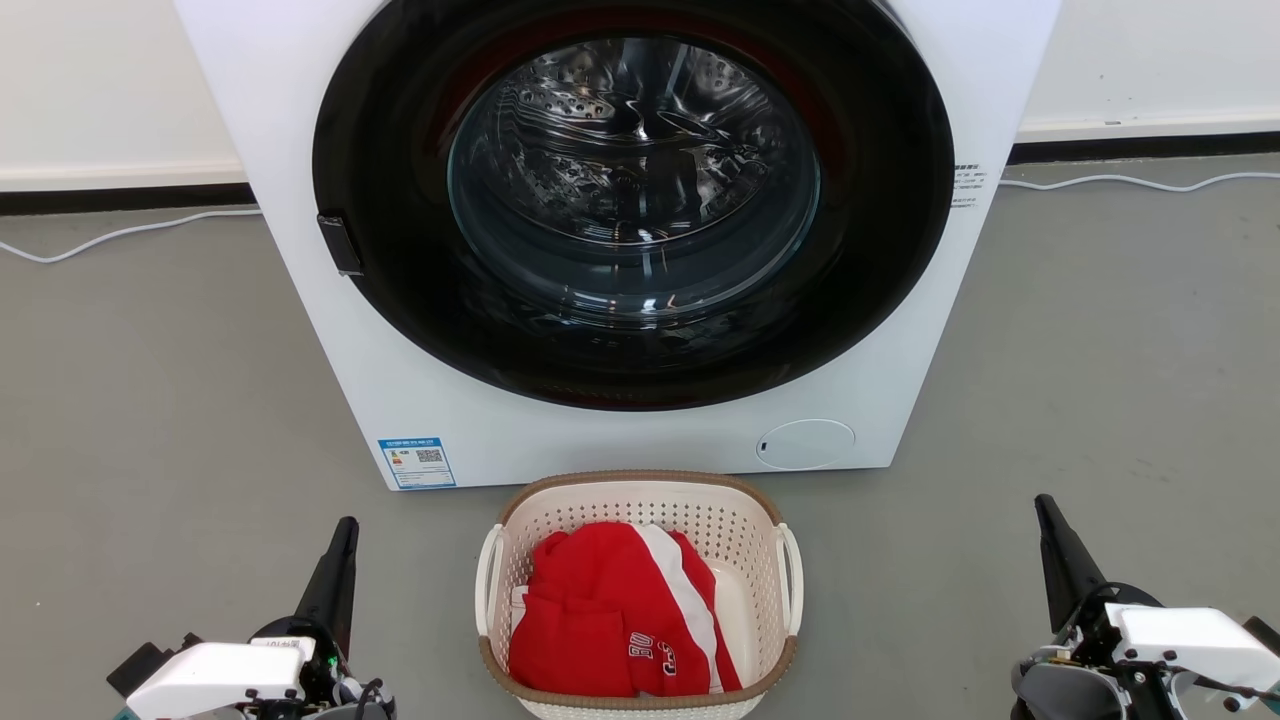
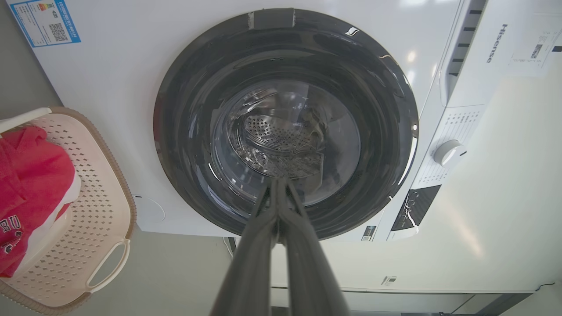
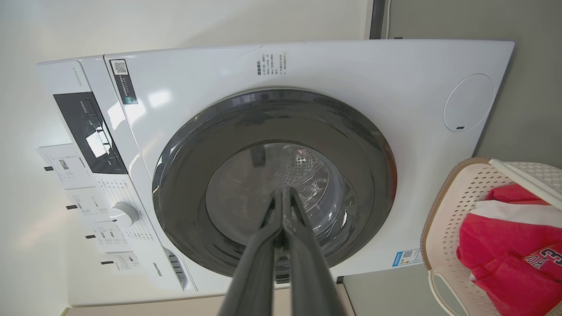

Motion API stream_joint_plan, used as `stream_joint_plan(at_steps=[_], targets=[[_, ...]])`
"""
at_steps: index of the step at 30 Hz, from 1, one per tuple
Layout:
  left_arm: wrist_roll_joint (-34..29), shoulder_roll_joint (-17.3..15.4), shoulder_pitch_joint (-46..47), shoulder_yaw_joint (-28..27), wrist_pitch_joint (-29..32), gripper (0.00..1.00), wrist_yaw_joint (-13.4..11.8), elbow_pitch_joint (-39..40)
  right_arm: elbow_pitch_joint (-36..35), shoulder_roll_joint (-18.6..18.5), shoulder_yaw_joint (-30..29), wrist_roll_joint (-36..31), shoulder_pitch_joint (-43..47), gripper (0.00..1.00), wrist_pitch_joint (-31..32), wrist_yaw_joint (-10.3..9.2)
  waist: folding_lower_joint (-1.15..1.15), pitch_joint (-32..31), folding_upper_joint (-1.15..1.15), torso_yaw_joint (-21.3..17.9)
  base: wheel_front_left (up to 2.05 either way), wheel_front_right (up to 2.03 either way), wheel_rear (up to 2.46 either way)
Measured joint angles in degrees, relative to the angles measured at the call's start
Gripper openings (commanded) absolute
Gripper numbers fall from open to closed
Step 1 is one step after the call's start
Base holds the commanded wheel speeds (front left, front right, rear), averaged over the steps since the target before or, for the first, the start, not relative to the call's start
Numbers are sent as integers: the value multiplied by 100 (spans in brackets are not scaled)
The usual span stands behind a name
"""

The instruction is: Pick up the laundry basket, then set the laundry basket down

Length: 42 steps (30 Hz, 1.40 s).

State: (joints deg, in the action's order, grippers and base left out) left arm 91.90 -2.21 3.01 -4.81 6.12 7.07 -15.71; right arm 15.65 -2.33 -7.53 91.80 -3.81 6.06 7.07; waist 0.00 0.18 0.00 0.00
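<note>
The cream perforated laundry basket [image 1: 640, 500] with brown rim trim stands on the grey floor just in front of the washing machine, holding a red and white garment [image 1: 610, 610]. Its white loop handles sit at its left [image 1: 487, 580] and right [image 1: 792, 580] sides. My left gripper [image 1: 345, 530] hovers low to the basket's left, fingers pressed together and empty. My right gripper [image 1: 1045, 510] hovers to the basket's right, also shut and empty. The basket [image 2: 101, 210] lies right of my shut left gripper [image 2: 279, 182]. Left of my shut right gripper [image 3: 283, 193] I see the basket [image 3: 439, 228].
A big white washing machine [image 1: 640, 440] with a closed dark round door [image 1: 630, 200] rises right behind the basket. A white cable [image 1: 120, 235] runs along the floor by the wall on both sides. Open grey floor [image 1: 1100, 380] spreads left and right of the machine.
</note>
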Motion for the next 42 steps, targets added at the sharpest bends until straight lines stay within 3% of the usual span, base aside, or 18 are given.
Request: stream_joint_plan(at_steps=[42], targets=[[0,0,0,0,0,0,0,0,0,0,0,0,0,0,0,0,0,0,0,0,0,0,0]])
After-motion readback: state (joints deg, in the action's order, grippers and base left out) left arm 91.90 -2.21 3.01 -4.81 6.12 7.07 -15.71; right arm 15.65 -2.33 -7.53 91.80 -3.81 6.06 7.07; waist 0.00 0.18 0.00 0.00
